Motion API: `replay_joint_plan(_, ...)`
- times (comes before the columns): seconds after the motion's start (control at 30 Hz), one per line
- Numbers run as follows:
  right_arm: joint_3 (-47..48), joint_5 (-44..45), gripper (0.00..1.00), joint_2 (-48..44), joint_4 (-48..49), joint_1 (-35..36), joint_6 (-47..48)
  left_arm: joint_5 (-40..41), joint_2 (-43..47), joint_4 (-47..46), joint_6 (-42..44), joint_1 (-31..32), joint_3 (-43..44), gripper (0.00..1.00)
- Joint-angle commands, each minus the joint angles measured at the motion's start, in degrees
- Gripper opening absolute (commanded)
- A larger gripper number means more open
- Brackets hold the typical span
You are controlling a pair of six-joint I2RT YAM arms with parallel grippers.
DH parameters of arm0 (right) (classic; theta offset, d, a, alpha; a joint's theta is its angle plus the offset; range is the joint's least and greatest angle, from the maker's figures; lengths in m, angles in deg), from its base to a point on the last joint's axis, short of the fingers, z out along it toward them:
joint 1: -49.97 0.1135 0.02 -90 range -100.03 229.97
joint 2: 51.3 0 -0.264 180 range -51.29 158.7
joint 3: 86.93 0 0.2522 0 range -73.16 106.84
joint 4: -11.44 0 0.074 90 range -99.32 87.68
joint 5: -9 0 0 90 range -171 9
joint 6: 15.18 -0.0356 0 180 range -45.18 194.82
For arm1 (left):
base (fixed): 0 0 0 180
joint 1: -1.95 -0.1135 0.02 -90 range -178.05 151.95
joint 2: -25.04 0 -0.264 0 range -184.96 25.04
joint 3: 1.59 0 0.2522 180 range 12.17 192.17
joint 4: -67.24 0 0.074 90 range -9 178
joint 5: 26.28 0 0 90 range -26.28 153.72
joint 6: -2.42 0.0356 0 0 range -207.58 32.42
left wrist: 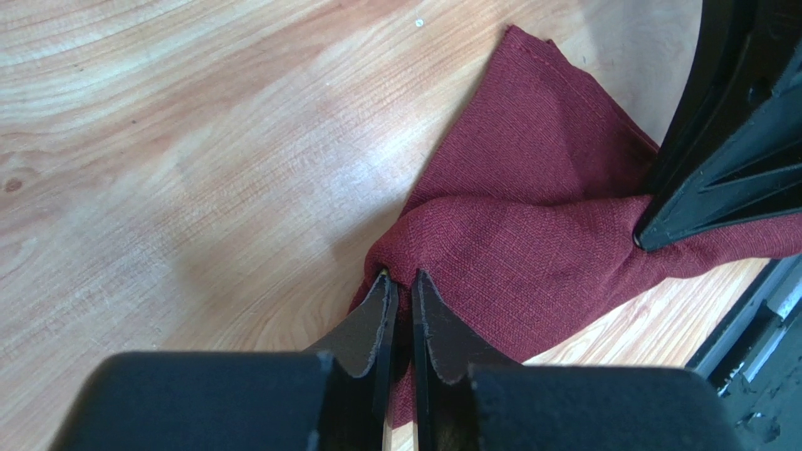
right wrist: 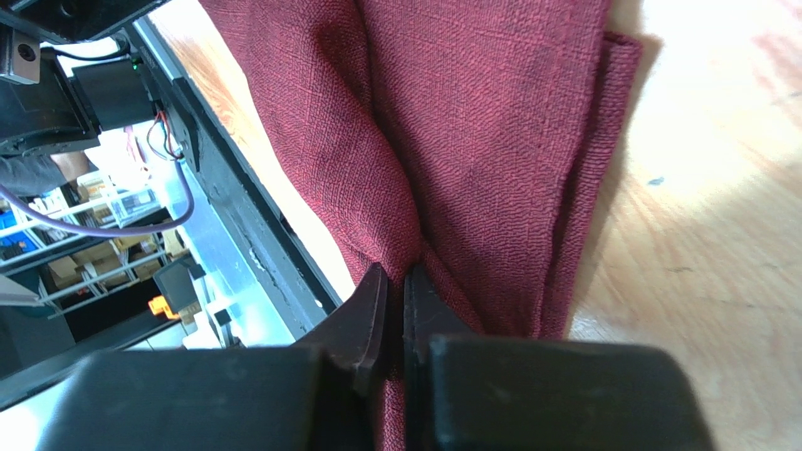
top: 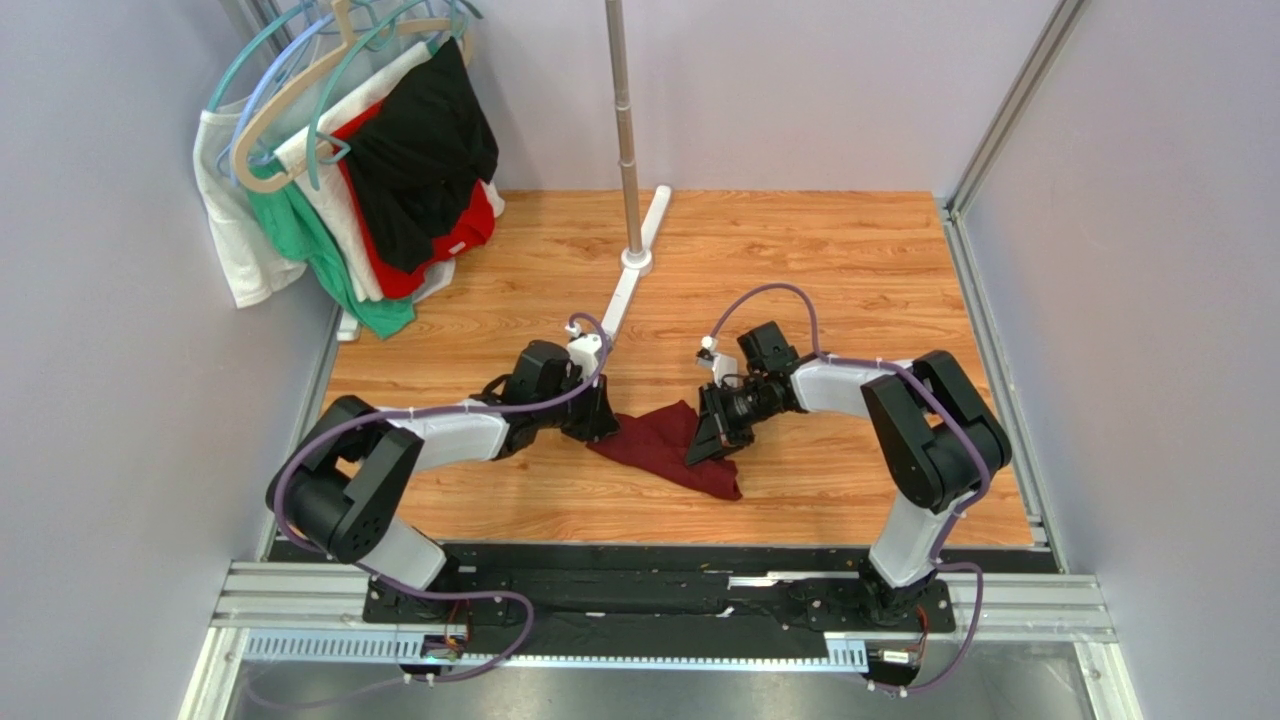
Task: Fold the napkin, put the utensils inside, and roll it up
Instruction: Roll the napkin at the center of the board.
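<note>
On your left, the left gripper (left wrist: 402,277) has its fingers pressed together on the left edge of the napkin (top: 663,440). The maroon cloth lies bunched on the wooden table (top: 842,285), stretched between your 2 grippers. On your right, the right gripper (right wrist: 395,274) is clamped on the opposite fold.

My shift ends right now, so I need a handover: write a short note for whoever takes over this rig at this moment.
Left gripper: shut, pinching one bunched end of the dark maroon cloth napkin.
Right gripper: shut on a fold at its other side.
Napkin: crumpled between both arms on the wooden table, not fully rolled up.
No spoon in any view.
Done: both grips taken.
To do: finish rolling up the napkin.
</note>
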Motion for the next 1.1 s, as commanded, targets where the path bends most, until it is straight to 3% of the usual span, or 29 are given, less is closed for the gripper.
replay_joint_plan(0.0, -1.8, 10.7, 0.14, 0.4, -1.7, -0.5, 1.7, 3.8, -1.3, 2.3, 0.2, -1.7, 2.0, 0.09)
replay_joint_plan(0.07, -2.0, 12.1, 0.29, -1.2, -2.3, -0.6, 1.3, 1.0, -2.0, 3.0, 1.7, -1.7, 3.0, 0.09)
replay_joint_plan(0.2, -1.3, 15.3, 0.46, -6.6, -5.8, -0.9, 1.3, -2.4, -2.7, 3.8, 3.5, -1.7, 3.9, 0.09)
replay_joint_plan(0.23, -0.8, 16.3, 0.56, -7.8, -7.1, -1.0, 1.9, -3.0, -3.0, 4.1, 4.1, -1.7, 4.1, 0.09)
replay_joint_plan(0.3, 0.9, 20.9, 0.59, -11.9, -11.4, -1.3, 2.2, -3.5, -3.2, 5.3, 4.7, -1.7, 4.8, 0.10)
replay_joint_plan(0.33, 1.6, 23.0, 0.66, -13.6, -13.2, -1.3, 2.5, -3.8, -3.5, 5.7, 5.1, -1.7, 5.3, 0.10)
replay_joint_plan(0.47, 4.7, 36.6, 0.67, -22.3, -20.4, -1.2, 1.7, -4.6, -4.0, 7.3, 5.8, -1.7, 6.2, 0.10)
replay_joint_plan(0.6, 3.9, 36.3, 0.67, -32.6, -18.3, 2.0, -1.2, -5.2, -4.0, 8.0, 6.1, -1.7, 6.4, 0.10)
replay_joint_plan(0.7, 2.2, 34.2, 0.67, -35.4, -14.2, 6.2, -5.6, -5.3, -4.0, 8.1, 6.1, -1.7, 6.4, 0.11)
replay_joint_plan(0.87, -3.5, 29.0, 0.66, -33.7, -4.6, 11.8, -11.5, -5.5, -4.0, 8.6, 6.0, -1.7, 6.4, 0.11)
replay_joint_plan(1.07, -7.1, 29.1, 0.65, -30.0, -2.0, 13.0, -14.3, -5.3, -4.1, 9.6, 6.7, -1.7, 7.0, 0.11)
